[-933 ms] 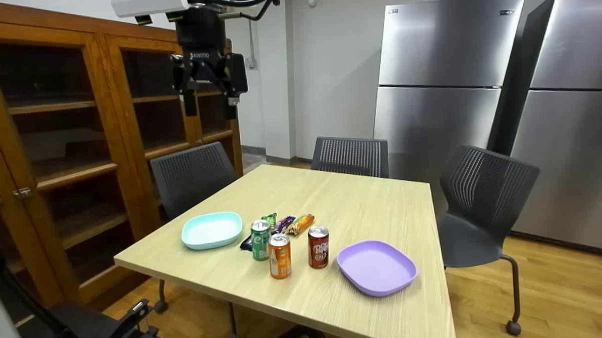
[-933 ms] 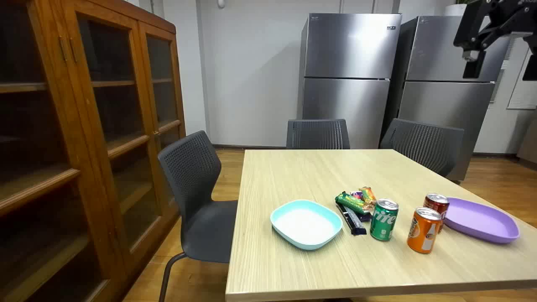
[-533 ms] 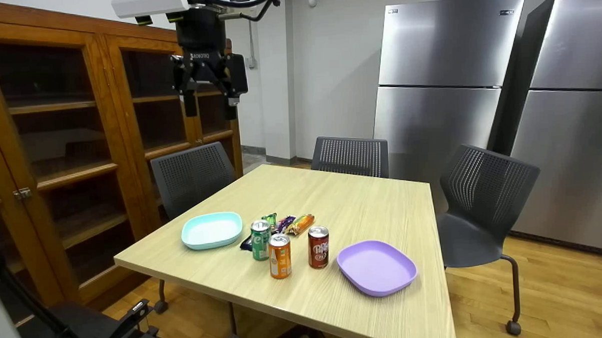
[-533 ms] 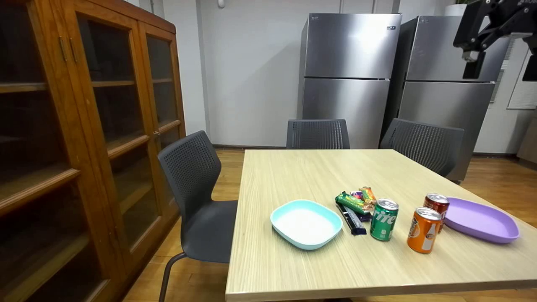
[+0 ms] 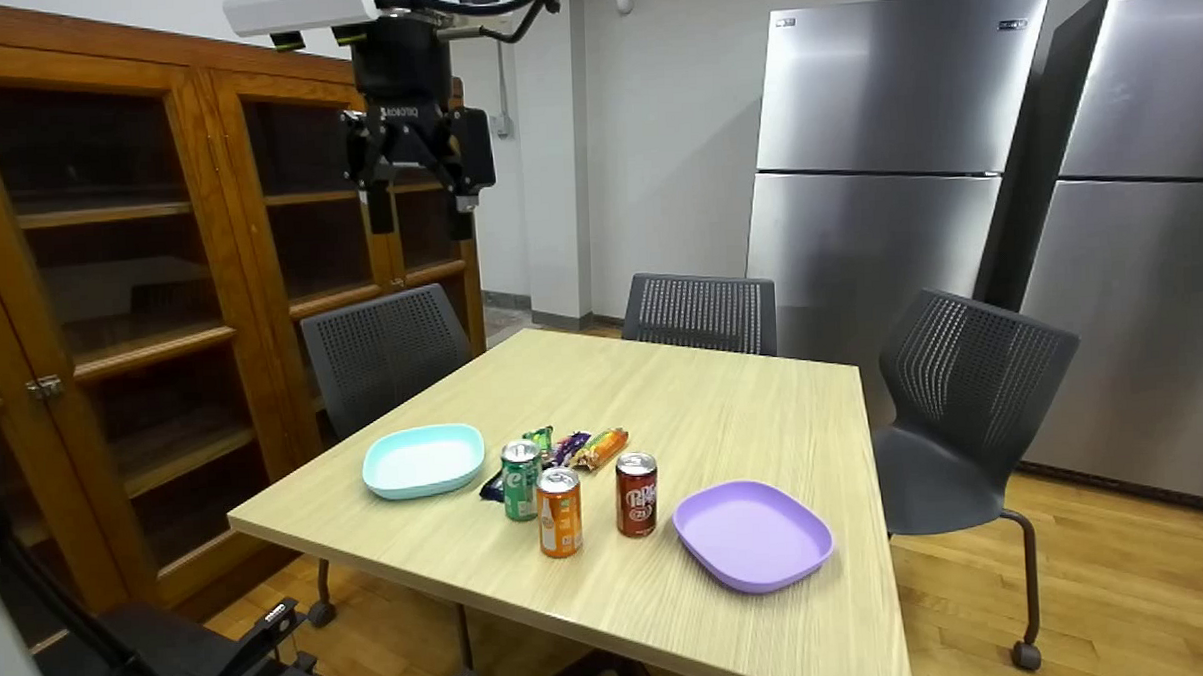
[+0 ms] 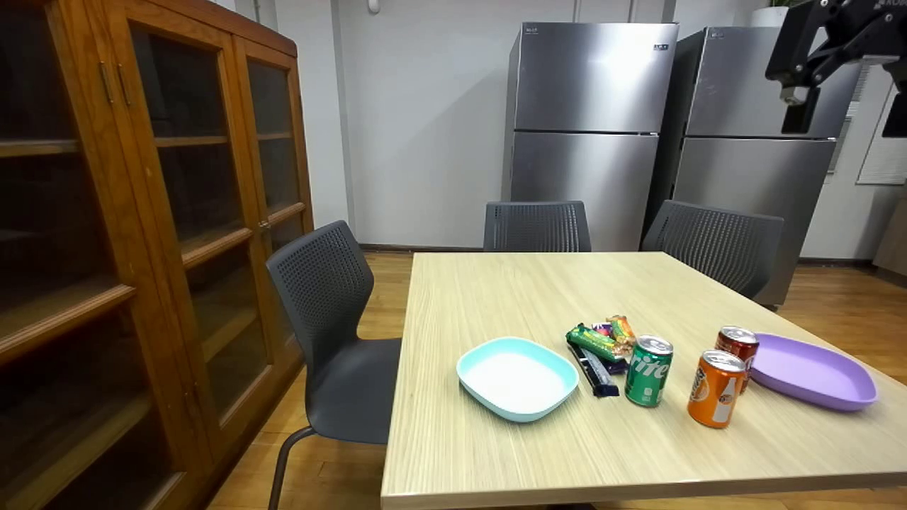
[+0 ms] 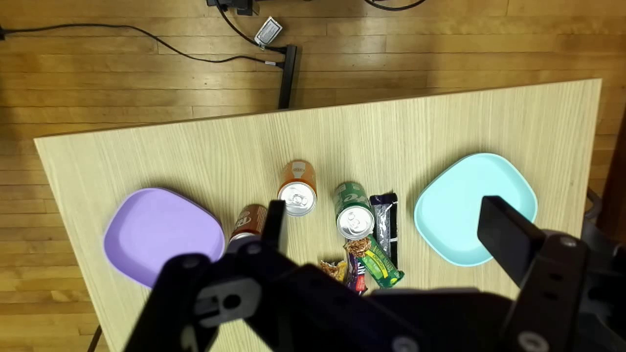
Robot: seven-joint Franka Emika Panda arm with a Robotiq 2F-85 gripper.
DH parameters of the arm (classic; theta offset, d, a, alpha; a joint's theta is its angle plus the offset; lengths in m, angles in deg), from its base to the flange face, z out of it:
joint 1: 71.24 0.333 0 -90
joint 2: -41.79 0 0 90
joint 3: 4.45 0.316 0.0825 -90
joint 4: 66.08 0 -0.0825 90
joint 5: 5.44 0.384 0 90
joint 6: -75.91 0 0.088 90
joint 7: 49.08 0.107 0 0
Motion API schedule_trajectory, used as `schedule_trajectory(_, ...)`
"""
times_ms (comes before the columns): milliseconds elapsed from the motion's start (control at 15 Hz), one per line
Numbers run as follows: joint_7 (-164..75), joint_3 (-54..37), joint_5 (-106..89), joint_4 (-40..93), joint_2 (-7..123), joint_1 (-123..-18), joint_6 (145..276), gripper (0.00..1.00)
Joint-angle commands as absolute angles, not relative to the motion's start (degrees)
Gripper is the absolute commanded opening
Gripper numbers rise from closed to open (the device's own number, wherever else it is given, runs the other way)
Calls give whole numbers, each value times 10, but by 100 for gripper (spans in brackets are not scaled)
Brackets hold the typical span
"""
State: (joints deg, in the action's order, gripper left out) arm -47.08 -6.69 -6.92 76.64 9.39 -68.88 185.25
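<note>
My tool: spread wide, empty, above the surface | green can: upright beside snack bars, near orange can | risk: descending off-centre, I could topple either; spacing looks tight

Over the last second no clear change shows in the tool or in anything on the desk, though a slight shift would be hard to tell in an exterior view that crops the tool.
</note>
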Motion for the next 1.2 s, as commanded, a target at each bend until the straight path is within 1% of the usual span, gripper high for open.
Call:
schedule_trajectory(0,-476,-58,-64,765,94,-699,1851,100)
schedule_trajectory(1133,-473,-58,-66,768,98,-700,1862,100)
